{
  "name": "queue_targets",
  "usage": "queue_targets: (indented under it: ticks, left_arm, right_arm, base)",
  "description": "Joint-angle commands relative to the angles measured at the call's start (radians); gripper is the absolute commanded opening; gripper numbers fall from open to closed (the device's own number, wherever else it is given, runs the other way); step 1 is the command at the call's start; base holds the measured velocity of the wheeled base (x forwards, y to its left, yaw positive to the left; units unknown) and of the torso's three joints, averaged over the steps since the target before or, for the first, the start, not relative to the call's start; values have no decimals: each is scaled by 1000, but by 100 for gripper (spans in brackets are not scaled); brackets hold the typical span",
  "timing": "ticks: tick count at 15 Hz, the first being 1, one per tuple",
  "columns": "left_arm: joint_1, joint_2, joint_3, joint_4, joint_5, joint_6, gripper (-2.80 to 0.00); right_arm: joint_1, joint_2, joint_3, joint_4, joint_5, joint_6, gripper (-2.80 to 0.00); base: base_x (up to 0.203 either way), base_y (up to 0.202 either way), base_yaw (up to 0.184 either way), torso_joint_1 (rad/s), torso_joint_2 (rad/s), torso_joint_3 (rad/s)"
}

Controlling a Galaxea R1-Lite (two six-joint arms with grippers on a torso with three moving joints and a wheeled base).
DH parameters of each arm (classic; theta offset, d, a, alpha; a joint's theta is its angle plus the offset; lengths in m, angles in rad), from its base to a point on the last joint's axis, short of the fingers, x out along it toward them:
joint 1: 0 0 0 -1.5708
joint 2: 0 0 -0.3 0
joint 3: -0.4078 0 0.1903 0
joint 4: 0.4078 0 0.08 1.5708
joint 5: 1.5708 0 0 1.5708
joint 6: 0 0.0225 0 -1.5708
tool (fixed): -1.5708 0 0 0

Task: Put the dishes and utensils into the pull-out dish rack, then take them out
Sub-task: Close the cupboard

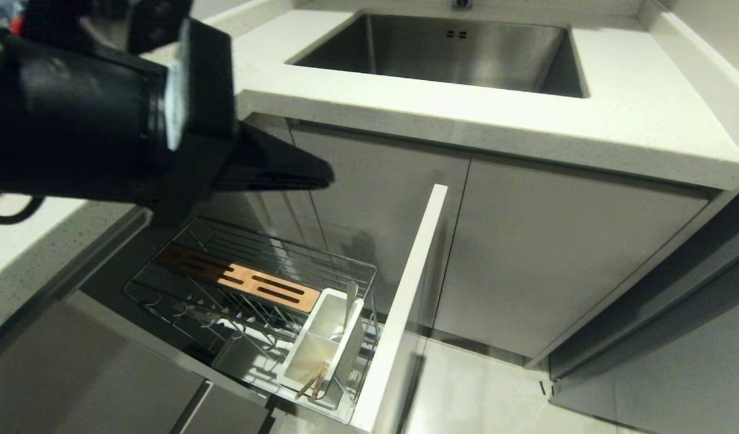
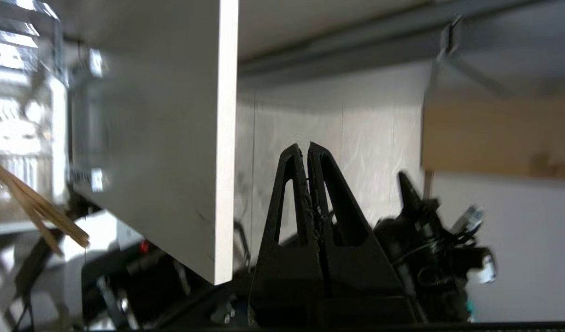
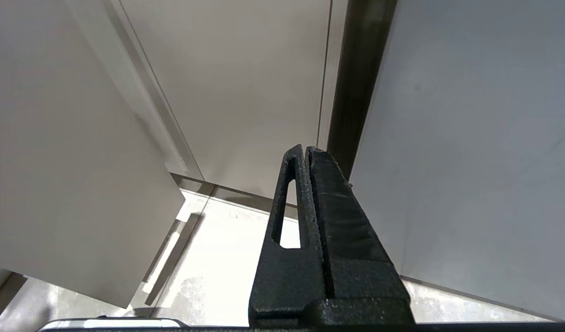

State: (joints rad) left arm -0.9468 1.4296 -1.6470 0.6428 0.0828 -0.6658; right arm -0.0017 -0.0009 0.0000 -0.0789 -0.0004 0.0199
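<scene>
The left arm fills the ten o'clock corner of the head view, big and black, and the left gripper (image 1: pixel 324 175) pokes out of it with its jaws pressed together on nothing, hanging in the air above the rack.

Below it, at about seven o'clock, the pull-out dish rack (image 1: pixel 164 301) stands drawn out of the cabinet: a chrome wire basket with a slotted wooden strip (image 1: pixel 240 278) running across its far side. The plate slots of the wire are bare. At the rack's five o'clock end sit the white utensil cups (image 1: pixel 303 355), a two-part box. The light wooden chopsticks (image 1: pixel 312 381) lean in the nearer cup, their tips sticking out over its rim; the silver fork (image 1: pixel 349 304) stands upright in the farther one. The left wrist view catches the same chopsticks (image 2: pixel 38 210) slanting beside the panel. I see no plate or bowl in any view.

Just to the right of the cups the white front panel (image 1: pixel 408 301) stands on edge, between the rack and the closed grey cabinet doors (image 1: pixel 556 253).

The right gripper (image 3: pixel 305 150) is down low, facing cabinet fronts and pale floor, jaws closed and empty.

Farthest off, at twelve o'clock, the white countertop (image 1: pixel 616 120) carries the steel sink (image 1: pixel 454 54).
</scene>
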Motion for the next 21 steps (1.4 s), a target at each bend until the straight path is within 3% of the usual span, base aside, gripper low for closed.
queue_targets:
  ticks: [1,4,12,13,16,21]
  left_arm:
    - [-54,107,35,0,7,-17,-280]
    - [-112,206,58,0,14,-45,-280]
    - [-136,353,87,3,62,-37,-280]
    - [-135,355,89,2,105,-26,-280]
    - [-133,349,93,4,314,5,-280]
    - [-125,303,93,7,562,41,-280]
  right_arm:
    - [0,1,26,-1,0,0,-280]
    - [0,1,26,-1,-1,0,-280]
    - [0,1,26,-1,0,0,-280]
    - [0,1,26,-1,0,0,-280]
    - [0,1,26,-1,0,0,-280]
    - [0,1,26,-1,0,0,-280]
  base:
    - [0,0,0,0,0,0]
    - [0,0,0,0,0,0]
    - [0,0,0,0,0,0]
    - [0,0,0,0,0,0]
    - [0,0,0,0,0,0]
    - [0,0,0,0,0,0]
